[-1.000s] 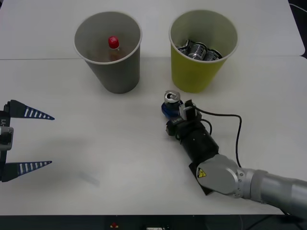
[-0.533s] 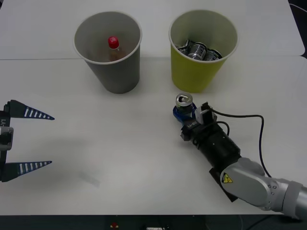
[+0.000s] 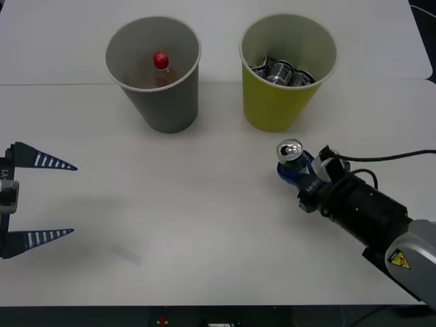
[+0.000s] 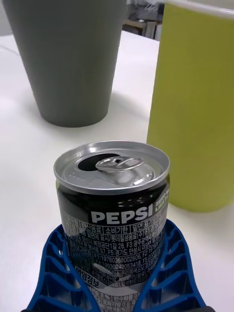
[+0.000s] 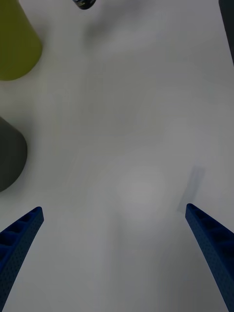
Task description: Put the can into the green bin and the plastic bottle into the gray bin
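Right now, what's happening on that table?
The right gripper is shut on the can, holding it upright in front of the green bin, which already has cans in it. The plastic bottle stands inside the gray bin. The left gripper waits open at the table's left edge.

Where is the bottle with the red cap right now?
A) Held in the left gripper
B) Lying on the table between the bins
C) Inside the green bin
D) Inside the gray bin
D: the front view shows the bottle, red cap up, standing inside the gray bin, while the green bin holds cans and the left gripper is open and empty.
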